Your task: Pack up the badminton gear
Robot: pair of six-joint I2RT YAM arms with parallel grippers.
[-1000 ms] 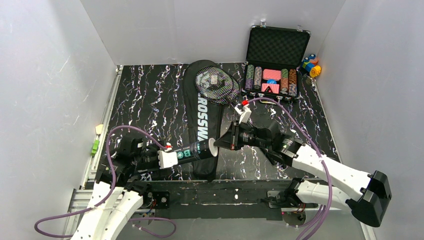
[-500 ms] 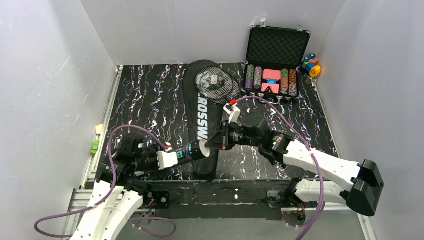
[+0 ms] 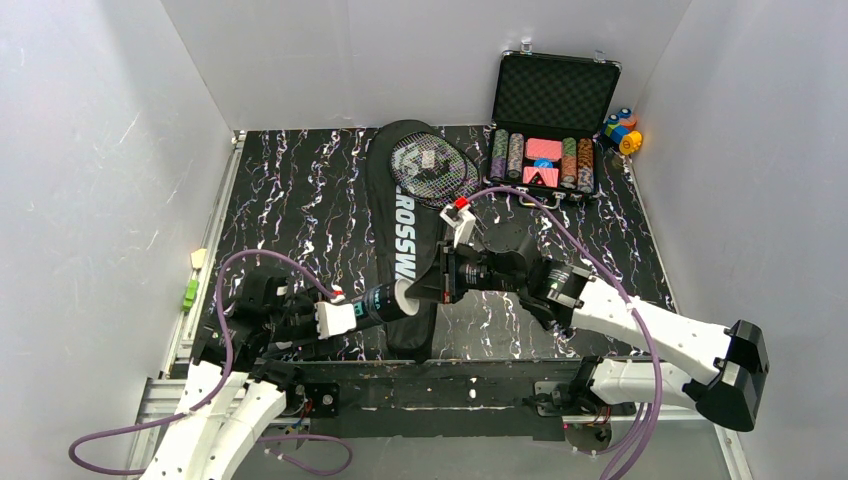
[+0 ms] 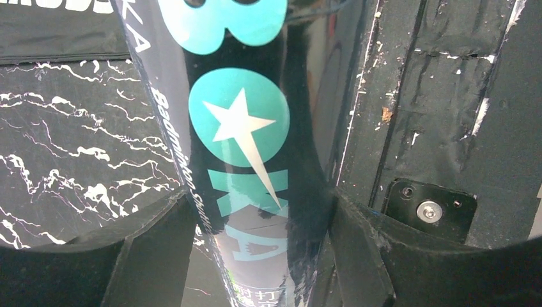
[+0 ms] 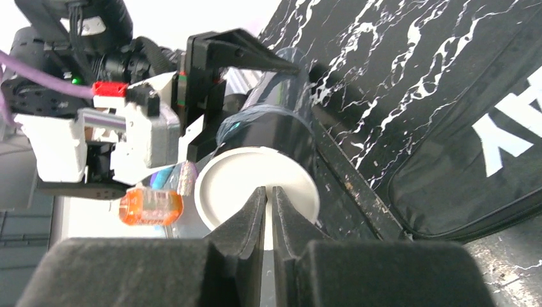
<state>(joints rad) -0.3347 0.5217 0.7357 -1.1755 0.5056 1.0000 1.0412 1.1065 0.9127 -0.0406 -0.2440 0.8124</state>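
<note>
The tube [image 4: 236, 121] with teal lettering sits tilted in my left gripper [image 4: 259, 198]. The 2 fingers [image 4: 147, 256] stand fairly wide and clamp its dark body from both sides. It hangs low over the near part of the marbled table [image 3: 300, 190], and its far end reaches over the near end of the long black bag [image 3: 405, 240]. That end carries the round white lid [image 5: 236, 179], which faces my right arm.

My right gripper [image 5: 269, 192] points straight at the middle of the lid. Its 2 fingers are drawn almost together, with only a thin slit between them and nothing in it. The tips reach the lid's face, but I cannot tell whether they press on it.

The bag lies lengthwise down the middle of the table. 2 racquets rest with their strung heads at the bag's wide far end. Beyond them, at the far right, an open case of poker chips [image 3: 545, 120] stands beside a few coloured blocks [image 3: 622, 130].
</note>
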